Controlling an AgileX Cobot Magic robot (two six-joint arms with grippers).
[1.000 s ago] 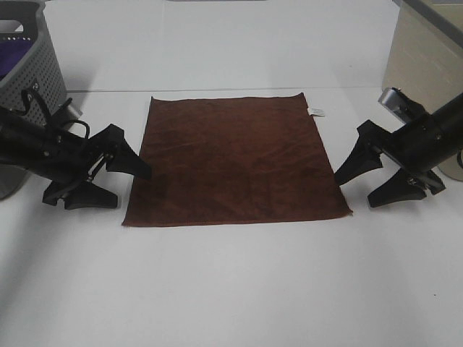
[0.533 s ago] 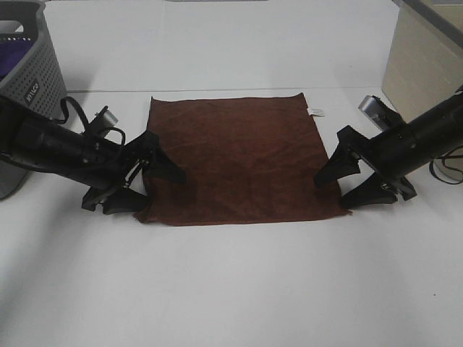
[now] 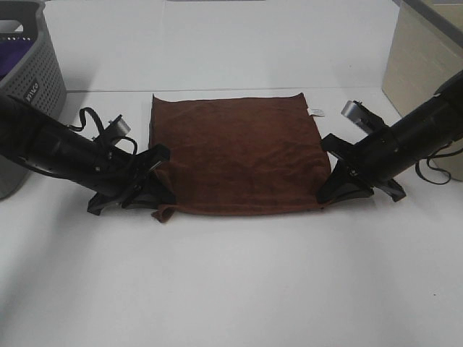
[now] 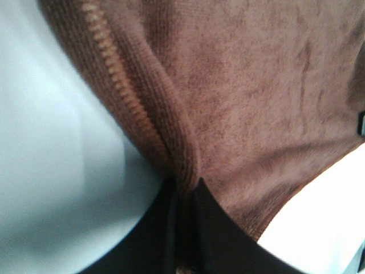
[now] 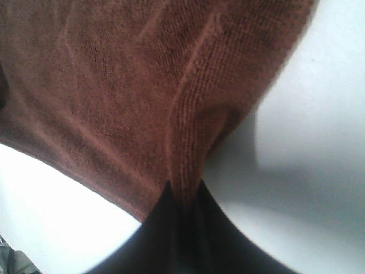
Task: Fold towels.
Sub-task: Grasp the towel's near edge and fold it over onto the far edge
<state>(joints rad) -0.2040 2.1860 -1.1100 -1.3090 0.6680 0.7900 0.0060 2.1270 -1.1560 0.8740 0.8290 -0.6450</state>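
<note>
A dark reddish-brown towel (image 3: 239,152) lies spread on the white table (image 3: 231,282), its small white tag (image 3: 316,112) at the far right edge. My left gripper (image 3: 160,199) is shut on the towel's near left corner, and the pinched fabric (image 4: 171,142) bunches between its black fingers (image 4: 219,242). On the other side my right gripper (image 3: 327,192) is shut on the near right corner, where a ridge of cloth (image 5: 191,137) runs into its closed fingers (image 5: 171,240). The near edge is pulled in and slightly lifted at both corners.
A grey perforated basket (image 3: 32,72) with purple fabric (image 3: 13,58) inside stands at the far left. A beige box (image 3: 423,61) stands at the far right. Bare white tabletop stretches in front of the towel.
Both grippers moved inward onto the towel's near corners and closed on them. The near edge has shifted back and the corners have bunched up.
</note>
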